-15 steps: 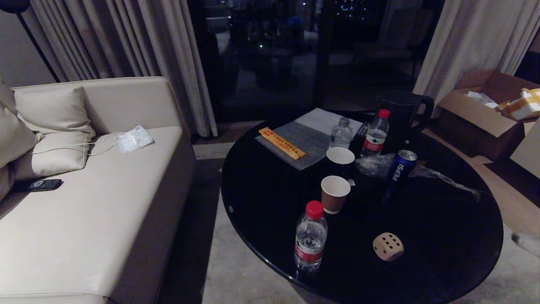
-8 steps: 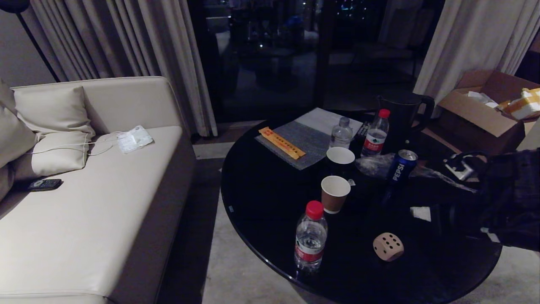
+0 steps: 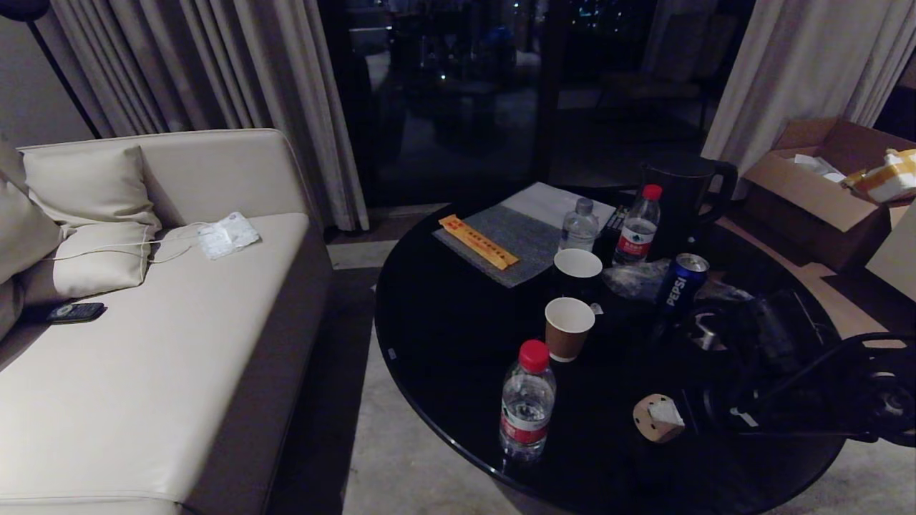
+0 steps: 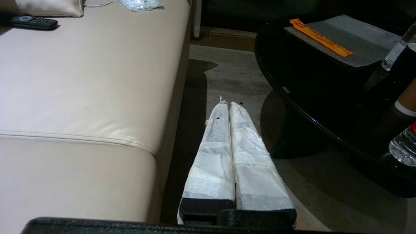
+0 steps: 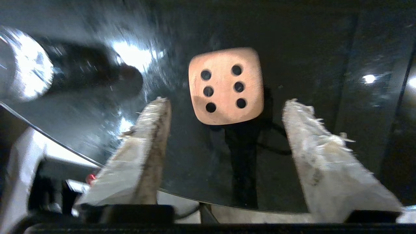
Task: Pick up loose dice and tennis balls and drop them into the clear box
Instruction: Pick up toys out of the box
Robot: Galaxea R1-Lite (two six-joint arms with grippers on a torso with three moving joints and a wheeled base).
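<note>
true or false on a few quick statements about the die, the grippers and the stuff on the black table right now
1. The right gripper is open above the tan die. True.
2. The die's upper face shows three pips. False: six.
3. The left gripper is open. False: its fingers are pressed together, beside the sofa.
4. A Pepsi can stands on the black table. True.
5. The die sits in a paper cup. False: it sits on the table.

I've got a round black table (image 3: 444,336) in front of me carrying a tan die (image 3: 647,423) near its front edge, two paper cups (image 3: 569,327), three water bottles (image 3: 526,400), a Pepsi can (image 3: 680,282), a dark jug (image 3: 680,193) and a grey mat (image 3: 515,239).
</note>
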